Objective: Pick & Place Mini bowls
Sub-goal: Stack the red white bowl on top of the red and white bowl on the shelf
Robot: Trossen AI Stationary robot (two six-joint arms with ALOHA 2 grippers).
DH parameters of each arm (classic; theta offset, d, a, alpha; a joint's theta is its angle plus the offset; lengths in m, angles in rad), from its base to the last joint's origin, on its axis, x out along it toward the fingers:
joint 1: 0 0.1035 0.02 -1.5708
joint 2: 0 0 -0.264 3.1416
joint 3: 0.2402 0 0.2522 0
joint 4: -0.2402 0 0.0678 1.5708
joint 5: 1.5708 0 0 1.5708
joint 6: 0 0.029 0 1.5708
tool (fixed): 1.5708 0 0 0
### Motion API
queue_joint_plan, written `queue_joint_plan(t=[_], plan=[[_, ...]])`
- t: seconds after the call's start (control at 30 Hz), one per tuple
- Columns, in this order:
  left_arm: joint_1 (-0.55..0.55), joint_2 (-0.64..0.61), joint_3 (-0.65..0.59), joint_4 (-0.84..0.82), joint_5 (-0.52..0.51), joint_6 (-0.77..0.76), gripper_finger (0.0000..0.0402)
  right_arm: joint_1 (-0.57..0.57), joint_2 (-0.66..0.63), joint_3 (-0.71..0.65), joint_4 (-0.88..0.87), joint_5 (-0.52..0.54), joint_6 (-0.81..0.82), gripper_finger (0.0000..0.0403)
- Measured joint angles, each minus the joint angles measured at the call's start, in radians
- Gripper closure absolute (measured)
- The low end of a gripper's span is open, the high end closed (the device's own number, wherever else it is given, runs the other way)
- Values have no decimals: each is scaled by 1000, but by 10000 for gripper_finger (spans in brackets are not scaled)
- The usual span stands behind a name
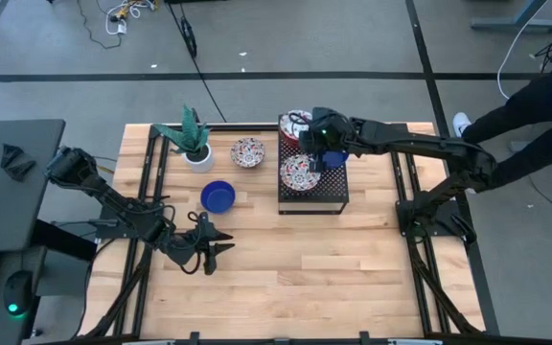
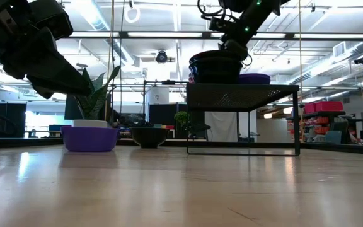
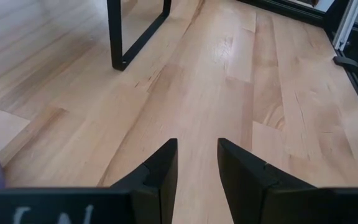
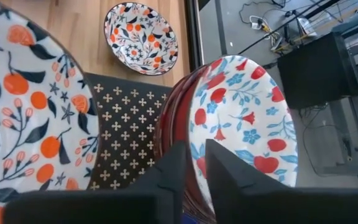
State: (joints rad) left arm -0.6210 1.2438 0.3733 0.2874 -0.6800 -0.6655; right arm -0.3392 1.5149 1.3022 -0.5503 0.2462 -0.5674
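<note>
from above, the right claw sits over the black perforated stand near the far edge of the worktop, among the mini bowls there: a floral bowl on the stand's near part, a stack at its far corner, and a blue bowl close under the arm. a second floral bowl and a solid blue bowl lie on the bare wood beside the potted plant, and the left claw waits low over the wood nearer the front edge. from worktop height, the stand carries dark bowls with the right arm coming down onto them; a purple-looking bowl and a dark one rest on the wood. the left wrist view shows its own fingers apart over empty boards, gripping nothing. the right wrist view shows the fingers a narrow gap apart at the rim of the tilted red-and-blue floral bowl leaning on the stack; whether they pinch that rim cannot be told. to do this well, the claw should probably seat squarely across the rim before lifting, and rise straight up so the stack underneath is not dragged.
</note>
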Motion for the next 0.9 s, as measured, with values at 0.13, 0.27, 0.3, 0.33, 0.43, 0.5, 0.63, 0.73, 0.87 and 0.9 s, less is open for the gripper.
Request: queue_joint_plan(t=[0.13, 0.27, 0.3, 0.33, 0.43, 0.5, 0.63, 0.73, 0.87, 0.9], plan=[[0, 0, 0, 0, 0, 0, 284, -3, -3, 0, 19, 0, 10, 305], [0, 0, 0, 0, 0, 0, 284, -3, -4, 14, 14, -51, 9, 276], [0, 0, 0, 0, 0, 0, 284, -5, -4, 18, 15, -77, 10, 275], [0, 0, 0, 0, 0, 0, 284, -6, -4, 21, 16, -105, 10, 275], [0, 0, 0, 0, 0, 0, 284, -15, -4, 27, 15, -176, 34, 293], [0, 0, 0, 0, 0, 0, 284, -23, -4, 34, 14, -187, 57, 318], [0, 0, 0, 0, 0, 5, 284, -44, -5, 51, -3, -186, 102, 382], [0, 0, 0, 0, 0, 8, 284, -56, -5, 76, -52, -187, 122, 395], [1, 0, 0, 0, 0, 8, 284, -75, -6, 82, -130, -197, 145, 392], [1, 0, 0, 0, 0, 8, 284, -80, -6, 81, -147, -208, 145, 395]])
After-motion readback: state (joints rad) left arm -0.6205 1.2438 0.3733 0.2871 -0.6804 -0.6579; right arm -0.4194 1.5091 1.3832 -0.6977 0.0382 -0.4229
